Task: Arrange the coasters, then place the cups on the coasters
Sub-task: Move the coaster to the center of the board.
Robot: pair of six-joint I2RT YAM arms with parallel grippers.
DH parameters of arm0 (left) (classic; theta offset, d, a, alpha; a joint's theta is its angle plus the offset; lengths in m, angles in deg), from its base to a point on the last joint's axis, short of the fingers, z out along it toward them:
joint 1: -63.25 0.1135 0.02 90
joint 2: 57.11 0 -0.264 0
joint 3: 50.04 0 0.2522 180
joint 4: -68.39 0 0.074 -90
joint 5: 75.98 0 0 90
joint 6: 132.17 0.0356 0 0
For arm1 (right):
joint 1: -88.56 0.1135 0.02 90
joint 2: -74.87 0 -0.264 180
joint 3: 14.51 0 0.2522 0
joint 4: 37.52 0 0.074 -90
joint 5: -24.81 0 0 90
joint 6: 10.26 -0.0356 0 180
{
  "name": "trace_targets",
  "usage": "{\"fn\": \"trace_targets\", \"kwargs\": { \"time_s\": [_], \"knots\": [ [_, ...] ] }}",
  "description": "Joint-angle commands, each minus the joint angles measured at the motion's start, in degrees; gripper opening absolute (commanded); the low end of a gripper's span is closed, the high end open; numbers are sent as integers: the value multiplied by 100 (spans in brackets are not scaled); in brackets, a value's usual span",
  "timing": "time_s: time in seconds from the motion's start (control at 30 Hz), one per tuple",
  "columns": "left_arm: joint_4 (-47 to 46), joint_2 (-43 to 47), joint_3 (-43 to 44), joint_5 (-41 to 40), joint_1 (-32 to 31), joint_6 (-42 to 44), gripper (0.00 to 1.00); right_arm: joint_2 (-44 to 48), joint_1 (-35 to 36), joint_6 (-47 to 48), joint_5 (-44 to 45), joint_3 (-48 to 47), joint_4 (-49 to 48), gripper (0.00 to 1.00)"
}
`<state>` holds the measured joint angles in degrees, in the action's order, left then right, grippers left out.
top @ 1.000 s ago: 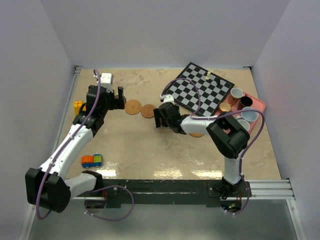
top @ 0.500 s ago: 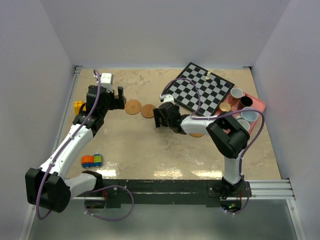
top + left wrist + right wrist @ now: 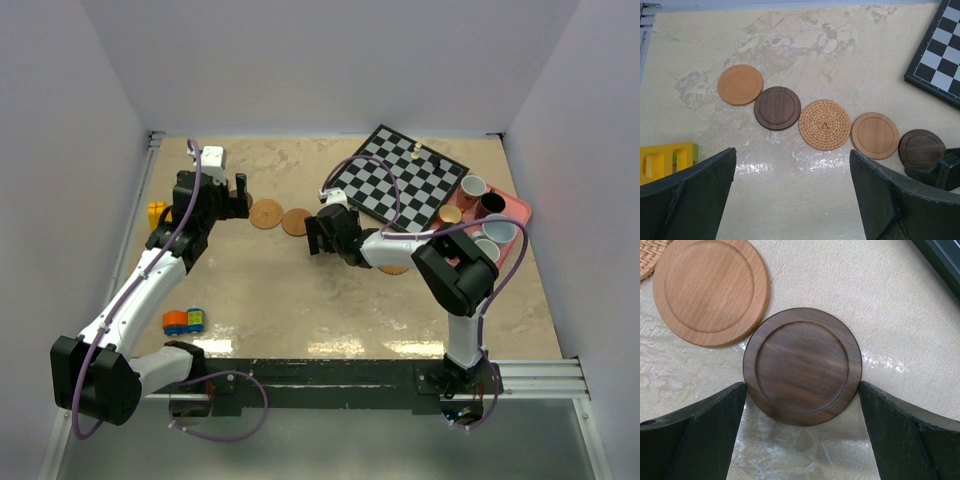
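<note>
K: Five coasters sit in a diagonal line on left wrist cam: plain tan coaster [image 3: 740,84], dark coaster [image 3: 777,108], woven coaster [image 3: 824,124], ringed tan coaster [image 3: 875,135], end dark coaster [image 3: 922,148]. Neighbours touch or nearly.

M: And the sixth coaster?

K: Top cam shows the sixth coaster [image 3: 395,268] as a tan sliver under the right forearm, apart from the line.

M: Grippers?

K: Both spread wide. The left gripper [image 3: 792,151] has nothing in it and hovers over the line's left end. The right gripper [image 3: 802,386] straddles the end dark coaster, which lies flat on the table [image 3: 880,300]. Fingers look right at its rim; can't tell if they touch. I don't read it as a grip.

M: Cups?

K: The cups [image 3: 499,232] are at the tray [image 3: 520,208], far right, none on a coaster. I count five; the arm may hide one.

M: Failure modes?

K:
1. If a pad is on that rim, a lift or swing drags the disc into the ringed tan coaster. They butt together, so the line shifts.
2. The forearm is over the sixth coaster, so a low sweep could shove it.
3. It's a thin flat disc, so fingers may skid off its edge on pickup.
4. The cups are packed, so reaching for one can tip its neighbour.
5. The chessboard [image 3: 400,185] with its piece [image 3: 416,150] lies between tray and line. A low carry clips it.

M: Progress?

K: Arranging looks nearly done, one coaster left to place.
</note>
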<state>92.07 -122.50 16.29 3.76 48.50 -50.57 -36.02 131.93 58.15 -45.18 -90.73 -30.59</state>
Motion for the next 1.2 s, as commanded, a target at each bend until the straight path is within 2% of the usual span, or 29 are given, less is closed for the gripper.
{"fn": "trace_targets", "kwargs": {
  "time_s": [0.0, 0.43, 0.8, 1.17],
  "knots": [
    [-209, 70, -28, -11, 42, -12, 100, -337, -48, -74, -234, 49, 604, 98],
    [-209, 87, -28, 24, 42, 5, 100, 41, -49, -30, -577, 93, 648, 98],
    [-209, 105, -37, 15, 42, -3, 100, 322, -48, -101, -384, 76, 1026, 98],
    [-227, 158, -37, 7, 42, 5, 100, 1349, -66, -144, -375, 146, 1394, 98]
  ]
}}
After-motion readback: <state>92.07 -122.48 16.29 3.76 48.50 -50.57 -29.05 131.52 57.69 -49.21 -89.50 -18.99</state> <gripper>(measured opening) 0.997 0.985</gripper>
